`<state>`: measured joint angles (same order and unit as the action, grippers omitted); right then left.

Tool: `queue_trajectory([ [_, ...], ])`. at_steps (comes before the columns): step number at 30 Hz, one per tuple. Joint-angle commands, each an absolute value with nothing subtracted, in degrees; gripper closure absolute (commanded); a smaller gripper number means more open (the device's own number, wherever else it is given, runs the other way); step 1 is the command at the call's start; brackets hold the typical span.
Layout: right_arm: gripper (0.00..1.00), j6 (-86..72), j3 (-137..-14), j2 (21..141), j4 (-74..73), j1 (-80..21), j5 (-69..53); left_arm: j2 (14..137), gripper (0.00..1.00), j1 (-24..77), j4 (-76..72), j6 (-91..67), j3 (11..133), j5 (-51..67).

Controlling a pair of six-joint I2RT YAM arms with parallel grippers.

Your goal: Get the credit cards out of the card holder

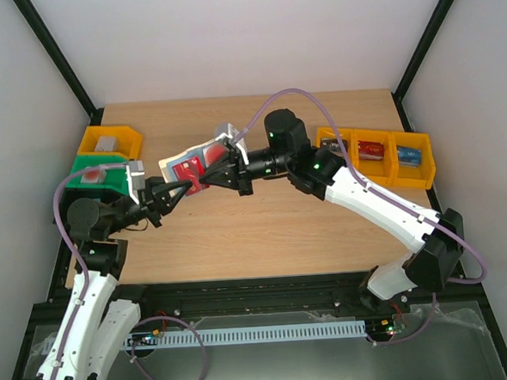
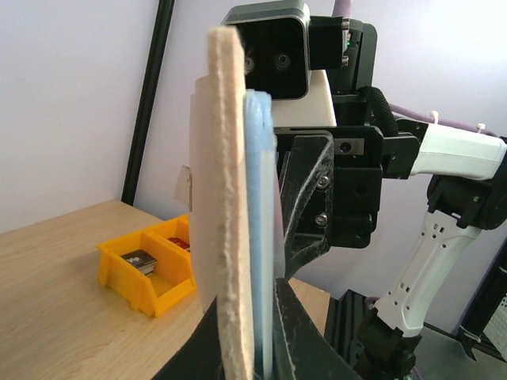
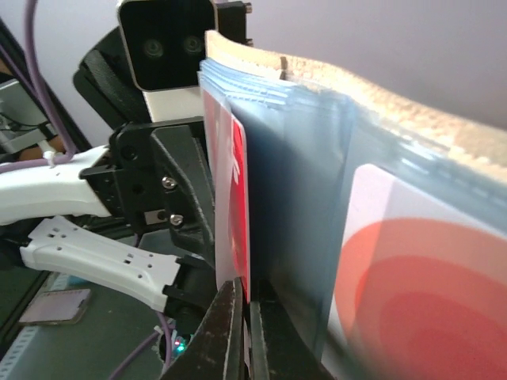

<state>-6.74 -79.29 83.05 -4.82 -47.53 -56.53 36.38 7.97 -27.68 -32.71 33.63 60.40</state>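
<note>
**Top view.** A small fold-over card holder [image 1: 185, 162], pale beige felt outside and light blue inside, is held in the air over the light wooden table [image 1: 265, 232], left of centre and between the two arms. The left gripper [image 1: 183, 189] is pressed together on the holder's near lower edge. The right gripper [image 1: 207, 169] meets the holder from the opposite side, at a thin red plastic card [image 1: 192, 169] lying in the open face. Open yellow plastic bins [image 1: 376, 152] are ranged along the right of the table. One more yellow bin [image 1: 113, 142] and a green bin [image 1: 93, 172] are at the left, well apart from the holder.

**Left wrist view.** The card holder [image 2: 226, 198] is seen edge-on and upright (beige layer to the left, blue lining just beside it). It is clamped at the bottom by the left gripper [image 2: 253, 352].

**Right wrist view.** The red card [image 3: 238, 198] stands on edge among the blue pockets of the card holder [image 3: 301, 158]. Its lower edge is pinched by the closed right gripper [image 3: 244, 321]. A second card [image 3: 412, 293], white with red-orange circles, is seated in a pocket further right.
</note>
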Motion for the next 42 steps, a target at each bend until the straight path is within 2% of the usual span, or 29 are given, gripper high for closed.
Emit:
queue_trajectory([
  [1,0.98,-7.45,-80.62,82.82,-0.48,-47.90,-59.37,35.48,0.98,8.35,-30.91,-32.70,33.14,63.07],
  [3,0.98,-7.01,-80.43,82.07,-1.18,-47.69,-58.60,35.35,0.97,8.35,-30.53,-32.65,33.18,62.94],
  [7,0.98,-4.47,-80.13,80.68,-5.30,-46.50,-54.89,35.00,0.87,8.31,-29.70,-32.71,33.08,62.32],
  [15,0.98,-2.09,-80.15,78.05,-10.50,-43.63,-52.51,34.85,0.83,8.27,-29.93,-33.86,32.75,61.59],
  [16,0.98,-1.95,-80.16,77.85,-10.85,-43.47,-52.37,34.84,0.84,8.31,-30.03,-33.89,32.78,61.61],
  [19,0.98,-0.42,-80.80,77.59,-13.30,-43.12,-51.10,34.89,0.97,8.22,-30.00,-33.84,32.86,61.43],
  [25,0.98,2.08,-80.26,75.48,-18.66,-37.58,-46.04,34.66,0.98,8.01,-26.36,-35.29,32.80,56.87],
  [32,0.98,-6.86,-78.57,73.67,-18.99,-24.87,-33.94,35.34,0.98,7.24,-14.45,-39.74,28.79,41.93],
  [36,0.98,-10.19,-79.04,73.86,-21.15,-22.33,-25.80,38.07,0.98,5.40,-3.95,-44.58,23.29,32.51],
  [42,0.98,-9.87,-79.01,74.51,-23.58,-22.24,-25.42,42.93,0.98,4.57,-8.75,-50.64,15.52,33.82],
])
